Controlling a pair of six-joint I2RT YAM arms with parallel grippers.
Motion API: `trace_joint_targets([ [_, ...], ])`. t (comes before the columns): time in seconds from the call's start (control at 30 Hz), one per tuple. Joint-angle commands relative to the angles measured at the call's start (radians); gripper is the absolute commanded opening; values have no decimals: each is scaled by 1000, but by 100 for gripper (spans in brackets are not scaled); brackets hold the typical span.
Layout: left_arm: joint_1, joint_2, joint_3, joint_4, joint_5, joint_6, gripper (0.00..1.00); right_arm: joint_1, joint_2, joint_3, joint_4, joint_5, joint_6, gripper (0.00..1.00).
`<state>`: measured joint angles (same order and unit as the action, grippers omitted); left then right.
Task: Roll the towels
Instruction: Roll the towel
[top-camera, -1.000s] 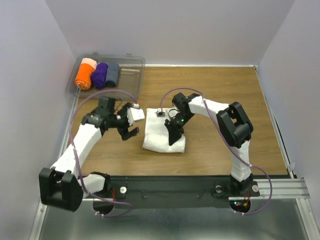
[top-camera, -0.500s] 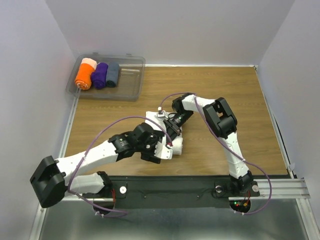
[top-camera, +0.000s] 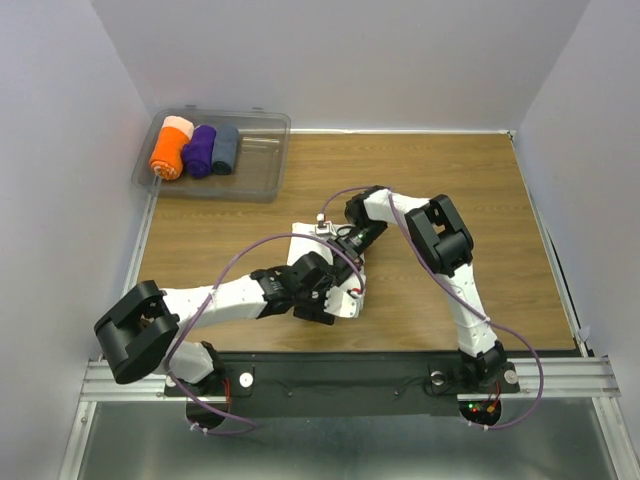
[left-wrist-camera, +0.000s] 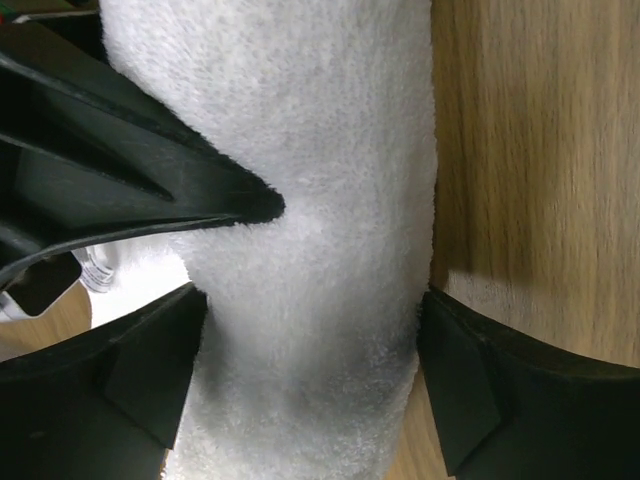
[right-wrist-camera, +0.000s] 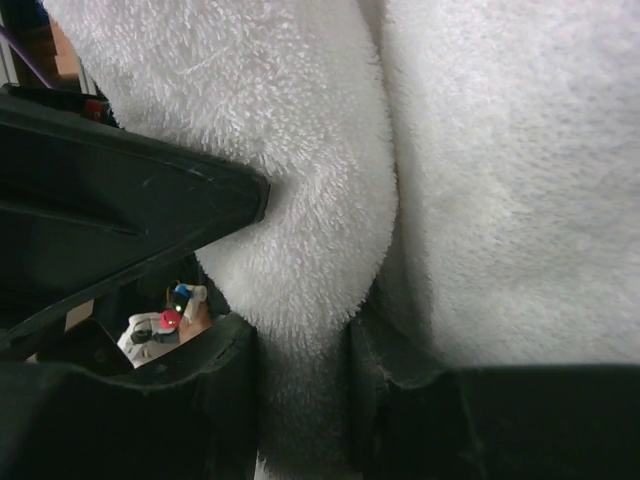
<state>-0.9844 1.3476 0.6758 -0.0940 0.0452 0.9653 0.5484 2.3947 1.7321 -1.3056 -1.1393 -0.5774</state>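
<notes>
Left gripper (left-wrist-camera: 310, 350) newly astride towel (left-wrist-camera: 330, 150) (wide)

Brown wood-grain tabletop (top-camera: 450, 180), boxed in left, far and right by plain pale lavender walls (top-camera: 350, 60). Clear plastic bin (top-camera: 262, 150) at the far-left corner. Silver aluminium rail (top-camera: 560, 375) along the near edge, dull grey metal sheet (top-camera: 350, 455) below it. Light even, shadows soft.

White towel (top-camera: 303, 243), soft fluffy terry-cloth, partly rolled – a thick rounded roll (left-wrist-camera: 320, 150) with a flatter layer beside it – lying a little left of centre, towards the near edge, long side running near to far
</notes>
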Motion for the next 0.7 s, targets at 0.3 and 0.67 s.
trace_joint_targets([
  [0.3, 7, -5, -4, -156, 100, -188, 42, -119, 0, 43, 83, 108, 103, 52],
  [0.67, 197, 103, 112, -257, 335, -163, 39, -286, -210, 119, 262, 115, 309, 66],
])
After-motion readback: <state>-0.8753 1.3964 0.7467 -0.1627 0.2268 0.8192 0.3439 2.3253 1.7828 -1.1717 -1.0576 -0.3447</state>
